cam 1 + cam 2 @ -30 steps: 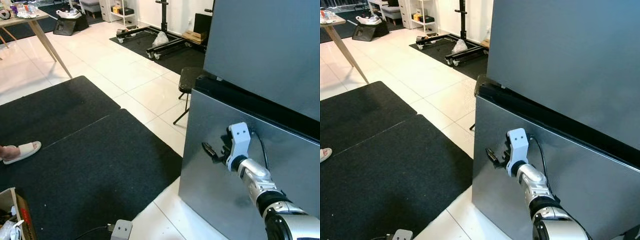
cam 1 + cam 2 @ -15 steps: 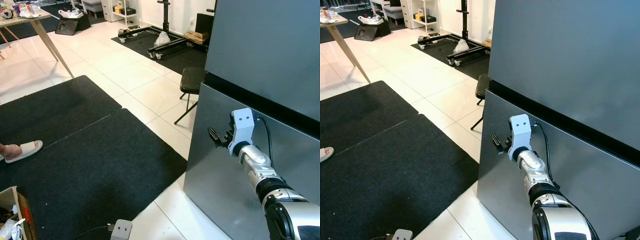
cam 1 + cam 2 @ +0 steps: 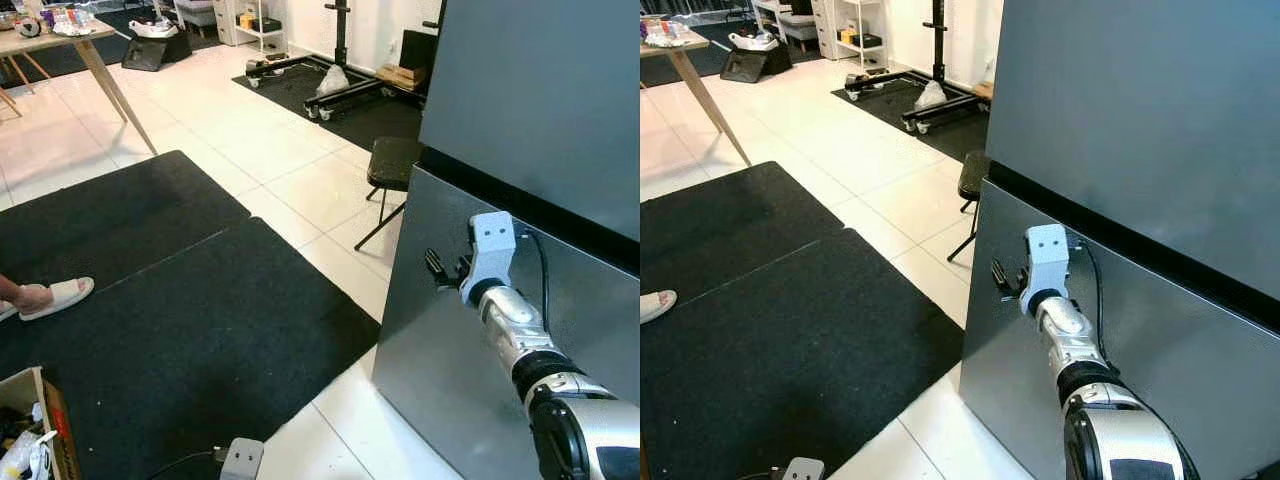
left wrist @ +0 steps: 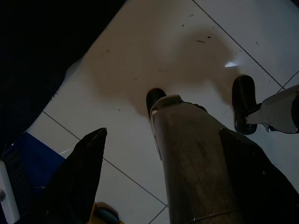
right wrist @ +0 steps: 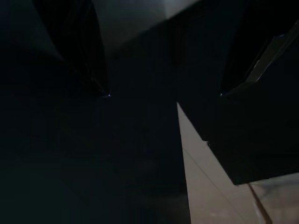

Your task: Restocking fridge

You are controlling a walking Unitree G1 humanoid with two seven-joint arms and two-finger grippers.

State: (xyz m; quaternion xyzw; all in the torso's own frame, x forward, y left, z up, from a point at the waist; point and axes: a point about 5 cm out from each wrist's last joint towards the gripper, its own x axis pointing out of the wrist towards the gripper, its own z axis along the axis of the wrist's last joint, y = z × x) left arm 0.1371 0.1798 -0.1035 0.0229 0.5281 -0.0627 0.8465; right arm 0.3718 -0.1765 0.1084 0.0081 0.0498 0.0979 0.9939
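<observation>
On the right side of the frame we see the grey fridge (image 3: 530, 120), its upper door above a dark gap and its lower door (image 3: 1160, 340) beneath, filling the picture from top to bottom. Our right gripper (image 3: 440, 272) is held against the front of the lower door near its left edge, just under the gap; its wrist view is nearly black, though the two fingers (image 5: 79, 51) show well apart with nothing between them. Our left gripper (image 4: 163, 154) hangs idle over the white tiled floor (image 4: 187, 46), fingers spread wide and holding nothing. Across the lower left lies a black mat (image 3: 180, 320) on pale tiles. A small black stool (image 3: 392, 165) stands just beside the fridge's corner. At upper left we make out a wooden table (image 3: 60, 45), and at the left edge a foot in a white slipper (image 3: 55, 298).
</observation>
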